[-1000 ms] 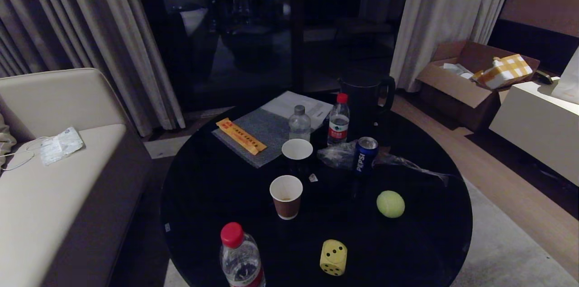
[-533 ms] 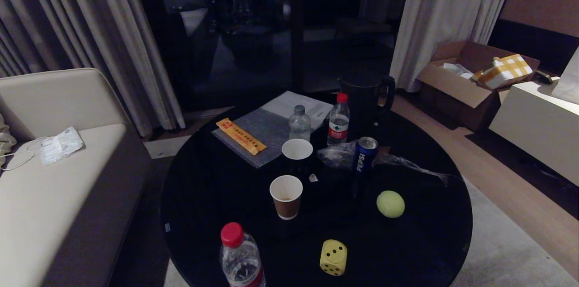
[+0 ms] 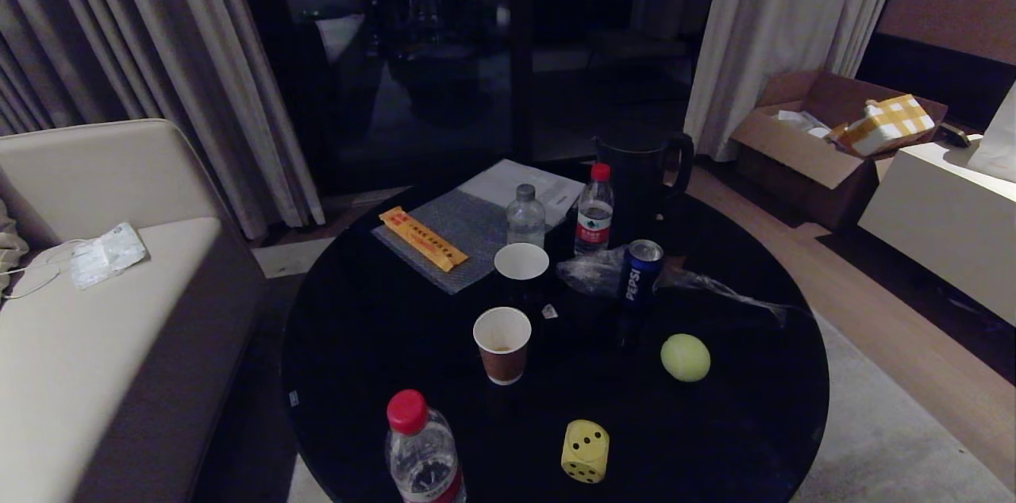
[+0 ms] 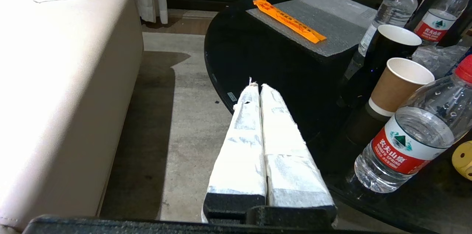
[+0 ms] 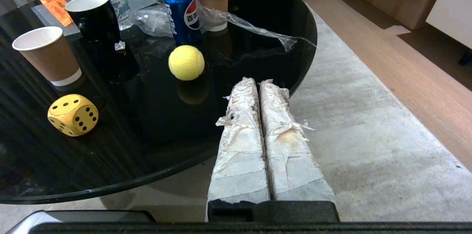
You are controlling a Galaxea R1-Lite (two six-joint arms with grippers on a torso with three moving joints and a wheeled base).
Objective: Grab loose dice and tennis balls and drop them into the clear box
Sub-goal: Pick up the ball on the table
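Observation:
A pale yellow die (image 3: 586, 451) (image 5: 73, 114) with black pips sits near the front edge of the round black table (image 3: 373, 328). One yellow-green tennis ball (image 3: 685, 357) (image 5: 186, 62) lies further right on the table. The die's edge shows in the left wrist view (image 4: 462, 159). My left gripper (image 4: 257, 85) hangs shut and empty at the table's left rim. At the table's right front rim my right gripper (image 5: 256, 80) is shut and empty, short of the ball. Neither arm shows in the head view. The clear box is out of view.
On the table stand two paper cups (image 3: 502, 344) (image 3: 521, 264), a Pepsi can (image 3: 640, 270), three water bottles (image 3: 423, 451) (image 3: 594, 209) (image 3: 525, 215), a dark kettle (image 3: 639, 170), crumpled plastic wrap (image 3: 595, 271) and a grey mat with an orange packet (image 3: 422, 238). A beige sofa (image 3: 87, 312) stands left, a cardboard box (image 3: 825, 130) right.

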